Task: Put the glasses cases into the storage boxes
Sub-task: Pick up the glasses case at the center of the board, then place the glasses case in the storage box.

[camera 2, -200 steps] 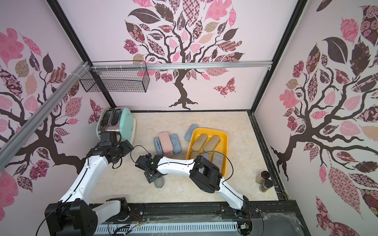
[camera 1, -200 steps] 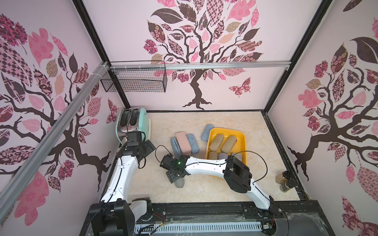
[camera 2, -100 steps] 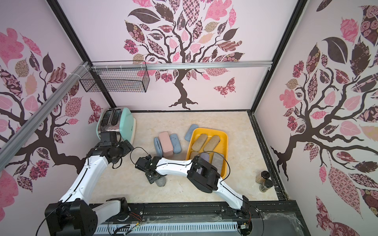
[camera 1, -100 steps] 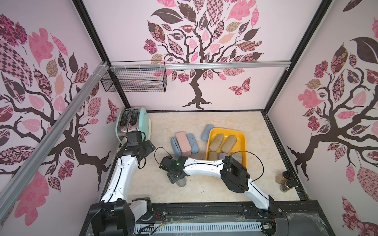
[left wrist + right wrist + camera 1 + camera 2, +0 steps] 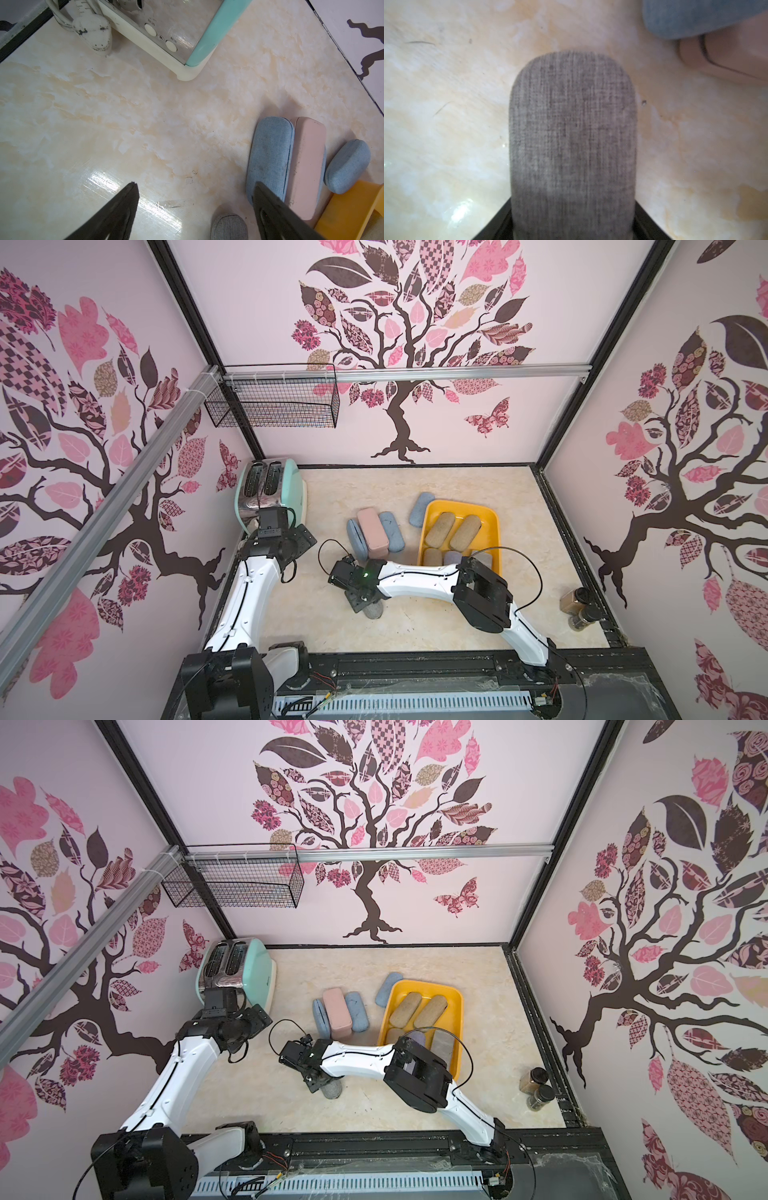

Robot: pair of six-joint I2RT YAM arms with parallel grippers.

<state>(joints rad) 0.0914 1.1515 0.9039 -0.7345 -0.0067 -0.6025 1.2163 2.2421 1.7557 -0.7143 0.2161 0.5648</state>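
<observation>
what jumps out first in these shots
The yellow tub right of the middle of the table, with tan cases lying in it. Nearer the front, the right gripper straddles a grey case. A mint toaster stands in the back left corner.

1. The left arm [image 5: 249, 593] rises from its base with the elbow bent and the wrist tipped downward;
2. The left gripper [image 5: 194, 184] hangs with its jaws spread wide and nothing between them;
3. The right arm [image 5: 419, 580] stretches low across toward the left arm's side, its forearm nearly level;
4. The right gripper [image 5: 572, 200] points down; its fingers [image 5: 496, 220] press against both sides of a grey case [image 5: 573, 124].
</observation>
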